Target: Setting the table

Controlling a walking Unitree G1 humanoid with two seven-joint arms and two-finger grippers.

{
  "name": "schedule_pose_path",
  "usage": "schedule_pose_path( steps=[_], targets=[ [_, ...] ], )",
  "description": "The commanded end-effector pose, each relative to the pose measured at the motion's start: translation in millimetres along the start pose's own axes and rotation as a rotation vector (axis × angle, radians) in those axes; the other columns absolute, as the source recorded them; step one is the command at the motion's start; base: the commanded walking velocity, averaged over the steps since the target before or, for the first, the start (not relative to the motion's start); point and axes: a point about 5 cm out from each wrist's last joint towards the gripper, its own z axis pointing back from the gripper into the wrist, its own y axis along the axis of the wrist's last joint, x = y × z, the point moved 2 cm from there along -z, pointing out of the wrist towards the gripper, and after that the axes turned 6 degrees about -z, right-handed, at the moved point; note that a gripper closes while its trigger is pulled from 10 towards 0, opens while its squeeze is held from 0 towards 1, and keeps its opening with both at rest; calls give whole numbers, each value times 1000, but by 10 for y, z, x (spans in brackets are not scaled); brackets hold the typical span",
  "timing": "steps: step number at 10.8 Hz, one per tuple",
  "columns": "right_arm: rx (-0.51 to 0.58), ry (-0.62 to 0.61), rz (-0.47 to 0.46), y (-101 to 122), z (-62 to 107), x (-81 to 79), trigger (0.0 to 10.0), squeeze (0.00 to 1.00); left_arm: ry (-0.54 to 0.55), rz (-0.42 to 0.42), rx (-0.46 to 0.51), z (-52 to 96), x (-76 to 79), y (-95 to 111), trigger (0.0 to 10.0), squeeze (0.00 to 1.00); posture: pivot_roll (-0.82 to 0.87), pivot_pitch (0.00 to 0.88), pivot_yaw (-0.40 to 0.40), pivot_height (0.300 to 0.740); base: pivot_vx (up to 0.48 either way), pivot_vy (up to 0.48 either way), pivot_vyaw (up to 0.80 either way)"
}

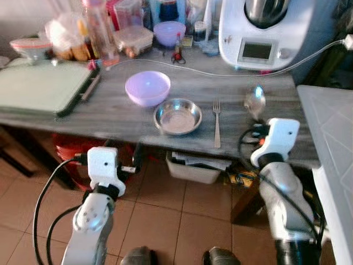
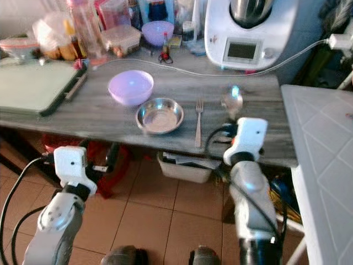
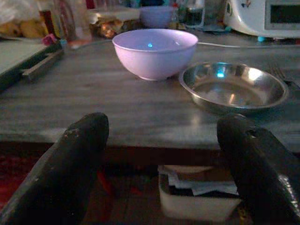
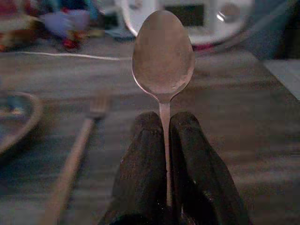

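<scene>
- Three pieces already sit on grey wood-grain table [image 1: 110, 110]: lilac plastic bowl [image 1: 147, 87], round steel dish [image 1: 177, 116], steel fork [image 1: 217, 122] just right of dish.
- Right gripper [image 4: 167, 136] pinches steel spoon [image 4: 162, 56] above table, right of fork; placement pending.
- Left gripper [image 3: 159, 140] spread, empty, before table edge.

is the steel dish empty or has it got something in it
Empty. The steel dish shows only its bare shiny bottom; it sits on the table beside the purple bowl.

worktop [image 1: 110, 105]: grey wood-grain | purple bowl [image 1: 147, 88] just behind steel dish [image 1: 177, 116] | fork [image 1: 217, 122] right of dish | spoon [image 1: 255, 101] raised above right arm [image 1: 276, 143] | left arm [image 1: 103, 168] below worktop edge
</scene>
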Motion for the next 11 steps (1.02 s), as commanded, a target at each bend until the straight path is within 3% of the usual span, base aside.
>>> schedule_pose_path(
  steps=[1, 3, 6, 11],
  targets=[
    [-7, -24, -23, 25, -50, 50, 10000, 0, -17, 5, 5, 23, 13, 45, 10000, 0, 7, 123, 59, 740, 0, 0, 0],
    [-19, -34, -31, 40, -139, 50, 10000, 0, -30, 3, -9, 72, 17, 47, 10000, 0, 17, 153, 68, 740, 0, 0, 0],
    [-58, -16, -79, 2, -238, -74, 10000, 0, -45, -6, -35, 165, -2, 50, 10000, 0, 42, 185, 82, 740, 0, 0, 0],
    [-113, 6, -167, -62, -350, -283, 10000, 0, -58, -10, -57, 199, -4, 65, 10000, 0, 59, 200, 92, 740, 0, 0, 0]
  ],
)
